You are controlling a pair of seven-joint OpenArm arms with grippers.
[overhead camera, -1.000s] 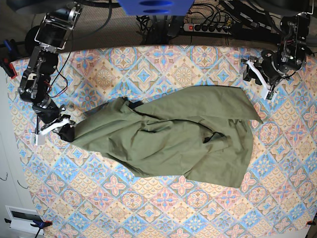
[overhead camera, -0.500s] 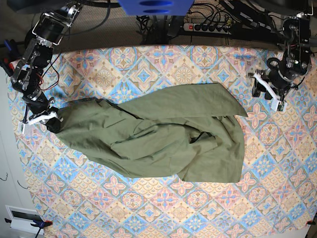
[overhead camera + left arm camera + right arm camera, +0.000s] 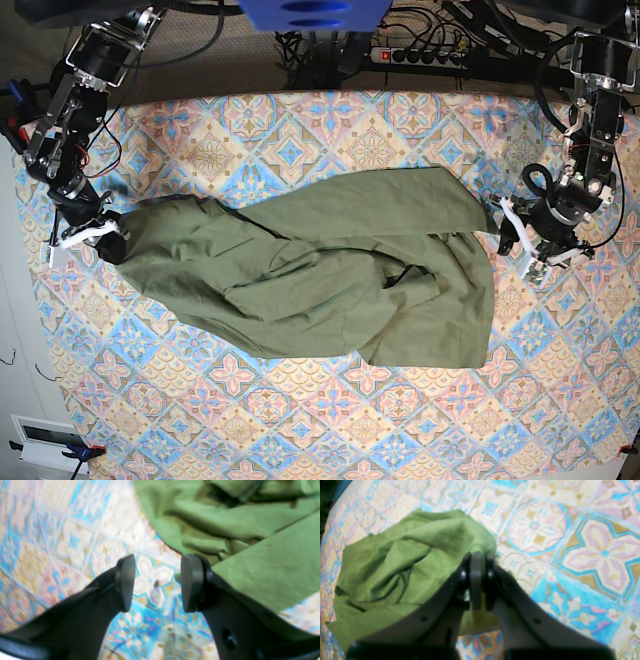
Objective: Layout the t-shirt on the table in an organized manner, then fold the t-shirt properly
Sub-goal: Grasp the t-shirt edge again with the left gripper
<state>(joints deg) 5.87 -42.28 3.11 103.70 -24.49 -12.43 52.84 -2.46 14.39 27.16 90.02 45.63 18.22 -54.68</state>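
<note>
The olive-green t-shirt (image 3: pixel 320 265) lies crumpled and stretched sideways across the middle of the table (image 3: pixel 330 120). My right gripper (image 3: pixel 88 240), at the left of the base view, is shut on the shirt's left edge; the right wrist view shows its fingers (image 3: pixel 477 580) pinched on green cloth (image 3: pixel 402 562). My left gripper (image 3: pixel 522 248), at the right of the base view, is open and empty, just off the shirt's right edge. In the left wrist view its fingertips (image 3: pixel 125 582) hover over patterned cloth, with the shirt (image 3: pixel 225 522) beyond and to the right.
A power strip (image 3: pixel 420 55) and cables lie behind the table's far edge. A white box (image 3: pixel 40 440) sits off the front left corner. Bare patterned cloth surrounds the shirt on all sides.
My right gripper has dragged the shirt's left edge further left, stretching the cloth. My left arm has come down from the far right corner to beside the shirt's right edge.
</note>
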